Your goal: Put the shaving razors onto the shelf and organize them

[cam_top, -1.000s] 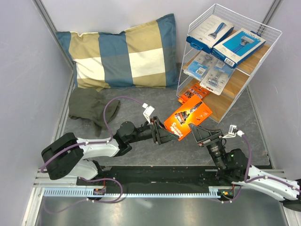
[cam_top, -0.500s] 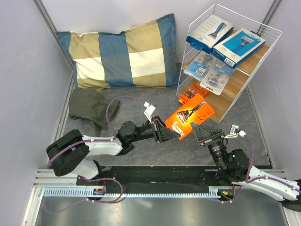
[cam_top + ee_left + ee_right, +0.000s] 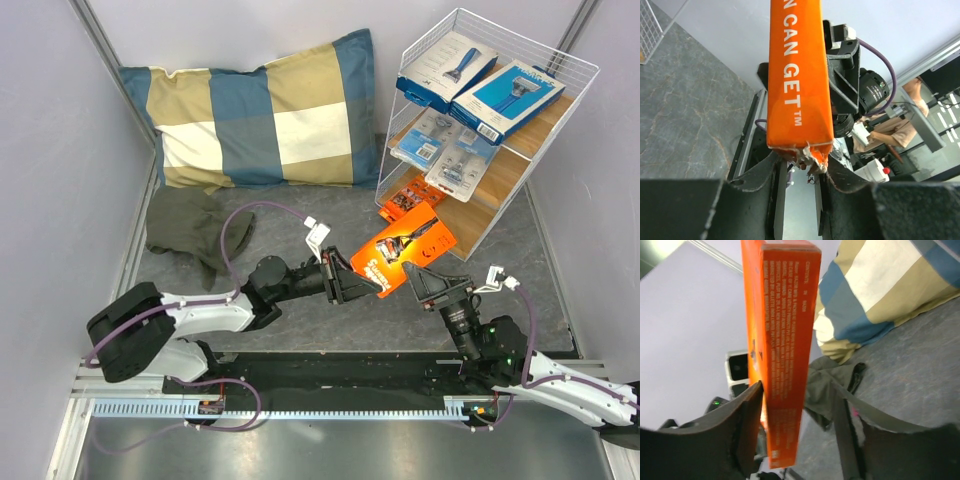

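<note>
Orange card (image 3: 405, 248): flat glossy cardboard pack with torn lower corner, held clear of dark marbled tabletop (image 3: 520, 270), near front of shelf (image 3: 500, 200). Left gripper (image 3: 368, 285) clenched on torn corner. Right gripper (image 3: 432, 276) spread, fingers straddling card's edge, one against card face, other apart. Shelf: white wire frame, tilted wooden boards. Blue boxes (image 3: 480, 80) on top board, clear blister packs (image 3: 445, 150) on middle, second orange card (image 3: 405, 198) lowest.
</note>
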`<move>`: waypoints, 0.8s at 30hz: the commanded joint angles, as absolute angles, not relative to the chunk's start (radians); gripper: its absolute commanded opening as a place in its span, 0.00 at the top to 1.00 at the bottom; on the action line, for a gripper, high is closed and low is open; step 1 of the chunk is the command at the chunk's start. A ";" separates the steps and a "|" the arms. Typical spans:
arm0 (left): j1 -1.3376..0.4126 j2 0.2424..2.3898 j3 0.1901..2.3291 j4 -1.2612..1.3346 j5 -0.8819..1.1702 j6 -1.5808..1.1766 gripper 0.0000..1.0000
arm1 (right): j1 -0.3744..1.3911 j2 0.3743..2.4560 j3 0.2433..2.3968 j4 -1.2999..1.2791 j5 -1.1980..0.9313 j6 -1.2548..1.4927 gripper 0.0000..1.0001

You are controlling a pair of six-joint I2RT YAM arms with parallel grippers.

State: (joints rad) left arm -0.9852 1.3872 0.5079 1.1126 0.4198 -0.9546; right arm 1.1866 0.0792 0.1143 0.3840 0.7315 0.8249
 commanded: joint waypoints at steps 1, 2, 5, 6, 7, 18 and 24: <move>-0.994 1.284 0.543 1.060 0.390 -0.836 0.98 | 1.187 0.063 0.149 0.305 0.741 0.825 0.31; -0.993 1.254 0.542 1.040 0.381 -0.824 0.98 | 1.187 0.063 0.150 0.299 0.742 0.828 0.25; -0.977 1.200 0.540 0.951 0.345 -0.792 0.98 | 1.187 0.060 0.155 0.284 0.741 0.830 0.14; -0.967 1.184 0.540 0.931 0.335 -0.779 0.98 | 1.187 0.060 0.161 0.272 0.741 0.833 0.12; -0.957 1.172 0.540 0.887 0.328 -0.775 0.98 | 1.189 0.058 0.163 0.267 0.739 0.831 0.10; -0.783 0.964 0.465 0.632 0.270 -0.744 0.98 | 1.187 0.041 0.183 0.199 0.756 0.841 0.05; -0.749 0.855 0.411 0.510 0.203 -0.729 0.98 | 1.189 0.026 0.190 0.178 0.772 0.838 0.05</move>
State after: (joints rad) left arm -0.7589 0.9035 0.4324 0.5892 0.2634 -0.7887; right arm 1.1870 0.0406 0.1459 0.1936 0.7437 0.8410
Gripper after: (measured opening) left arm 0.312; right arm 0.946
